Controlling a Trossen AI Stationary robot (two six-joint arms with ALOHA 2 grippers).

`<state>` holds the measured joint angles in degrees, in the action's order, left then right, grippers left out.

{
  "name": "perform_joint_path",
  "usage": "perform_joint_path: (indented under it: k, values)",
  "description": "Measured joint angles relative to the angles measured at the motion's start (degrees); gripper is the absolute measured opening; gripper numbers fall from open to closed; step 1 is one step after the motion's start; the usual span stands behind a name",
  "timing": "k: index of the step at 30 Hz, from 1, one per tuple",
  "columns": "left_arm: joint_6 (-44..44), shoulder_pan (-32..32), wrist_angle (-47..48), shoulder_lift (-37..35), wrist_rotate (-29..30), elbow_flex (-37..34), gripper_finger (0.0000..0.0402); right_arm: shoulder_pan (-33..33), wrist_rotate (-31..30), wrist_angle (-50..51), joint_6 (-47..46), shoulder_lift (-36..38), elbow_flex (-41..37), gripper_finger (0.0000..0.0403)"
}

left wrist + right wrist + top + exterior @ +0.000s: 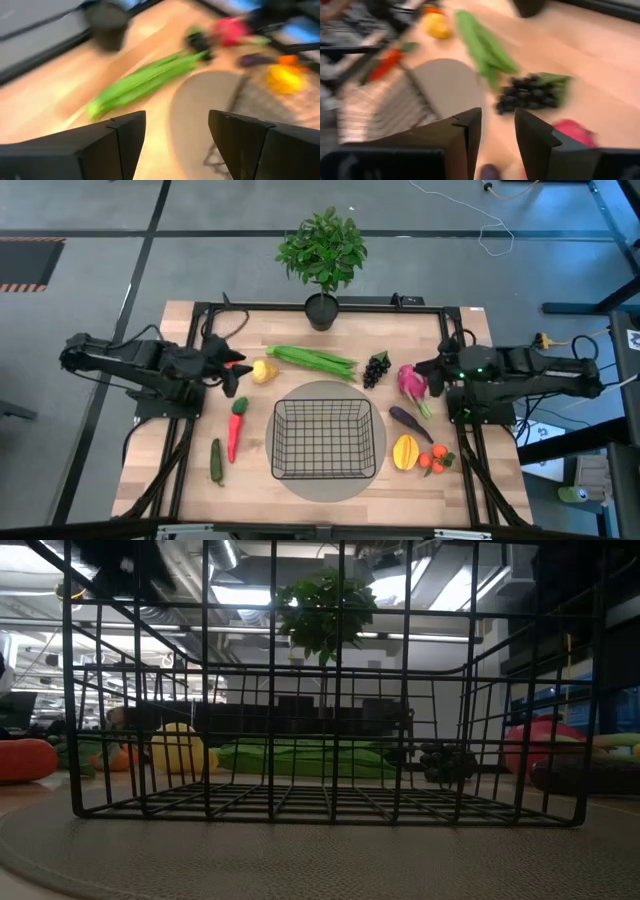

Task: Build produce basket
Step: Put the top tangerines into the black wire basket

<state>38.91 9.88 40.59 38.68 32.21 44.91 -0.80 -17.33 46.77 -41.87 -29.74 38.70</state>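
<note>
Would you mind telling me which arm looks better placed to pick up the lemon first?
Left, probably. The left gripper sits open right beside the lemon, at the table's left side. The right gripper waits across the empty basket, next to the dragon fruit.

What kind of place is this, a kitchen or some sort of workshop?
Most likely a robotics lab or workshop, not a kitchen: a wooden table framed by two robot arms, toy produce around a wire basket, and open ceiling ducts with strip lights in the low view.
</note>
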Motion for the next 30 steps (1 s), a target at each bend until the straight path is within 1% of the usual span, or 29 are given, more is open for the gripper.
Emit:
perform_joint_path:
  k: [2,5,7,9,13,18,24,30]
  values:
    - [6.2,-0.02,5.5,1.51,2.95,0.0,0.0206,0.05,-2.34,1.22,-0.84,-3.13,1.63,0.011]
    - [13.48,-0.91,11.71,3.65,5.69,0.0,0.0206,0.18,-3.12,1.16,0.11,-7.19,3.49,0.011]
    - [16.27,-1.98,14.92,5.22,5.71,0.0,0.0206,0.28,-3.18,0.69,1.65,-9.51,4.71,0.011]
    - [17.81,-3.16,17.94,7.23,3.86,0.0,0.0206,0.28,-3.42,0.65,2.01,-11.73,5.78,0.011]
    - [18.01,-5.31,20.69,12.18,1.35,0.0,0.0206,0.28,-4.05,0.62,2.35,-15.0,6.94,0.011]
    - [18.08,-7.78,20.66,18.57,0.6,0.0,0.0206,0.28,-4.05,0.65,3.56,-17.69,7.81,0.011]
    - [18.19,-12.76,22.76,26.17,-4.11,0.0,0.0206,0.28,-4.05,0.73,4.79,-18.68,8.17,0.011]
    - [18.2,-17.35,24.34,31.17,-4.81,-0.02,0.0206,0.31,-4.05,0.73,4.84,-18.64,8.17,0.011]
